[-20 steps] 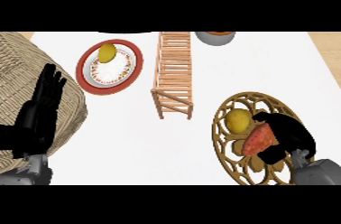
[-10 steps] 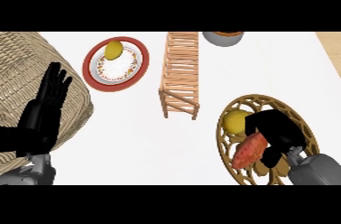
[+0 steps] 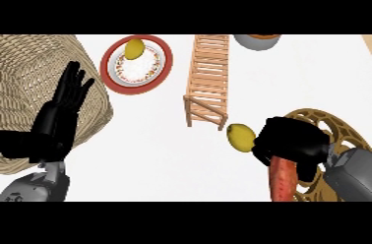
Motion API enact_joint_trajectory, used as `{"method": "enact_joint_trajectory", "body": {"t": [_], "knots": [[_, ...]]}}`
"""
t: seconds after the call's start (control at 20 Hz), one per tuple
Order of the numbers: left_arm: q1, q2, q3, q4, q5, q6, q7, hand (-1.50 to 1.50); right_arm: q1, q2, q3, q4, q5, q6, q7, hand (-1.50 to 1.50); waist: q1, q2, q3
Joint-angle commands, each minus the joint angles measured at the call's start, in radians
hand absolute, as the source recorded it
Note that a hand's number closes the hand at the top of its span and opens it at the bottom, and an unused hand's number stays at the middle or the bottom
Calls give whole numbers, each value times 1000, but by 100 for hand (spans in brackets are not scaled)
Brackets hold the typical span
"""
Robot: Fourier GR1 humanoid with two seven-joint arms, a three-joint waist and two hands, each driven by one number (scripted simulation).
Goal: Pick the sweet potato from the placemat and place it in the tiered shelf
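My right hand [image 3: 292,142] is curled over the top end of the reddish-orange sweet potato [image 3: 282,183], which sticks out below it toward the lower edge. Hand and potato are over the left part of the round brown woven placemat [image 3: 341,132]. A yellow lemon [image 3: 240,137] lies right against the hand's left side. The wooden tiered shelf [image 3: 210,73] stands up and to the left of the hand, apart from it. My left hand [image 3: 62,115] rests open at the left, fingers up, in front of a wicker basket.
A big wicker basket [image 3: 36,66] fills the left side. A red-rimmed plate [image 3: 161,66] holding a second lemon [image 3: 134,49] sits between the basket and the shelf. A grey bowl [image 3: 256,41] is at the top, right of the shelf.
My right hand has closed over the sweet potato's top end and shifted left on the placemat. The lemon now shows left of the hand. The left hand stays open.
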Motion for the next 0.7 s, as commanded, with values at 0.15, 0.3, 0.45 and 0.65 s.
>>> {"method": "enact_joint_trajectory", "body": {"t": [0.15, 0.3, 0.45, 0.65], "knots": [[52, 12, 33, 67, -4, 2, 2, 0, -155, -120, -120, 174, -184, 48, -542, 150, -52, -7, -9], [45, 6, 31, 27, 1, 10, 33, 0, -168, -118, -203, 264, -382, 174, -574, 150, -57, -9, -9], [48, 22, 43, 19, -5, 9, 51, 0, -246, -128, -256, 339, -514, 262, -538, 150, -51, -11, -10], [51, -9, 27, 46, -25, 23, 23, 0, -364, -155, -327, 421, -649, 330, -451, 150, -65, -14, -11]]}}
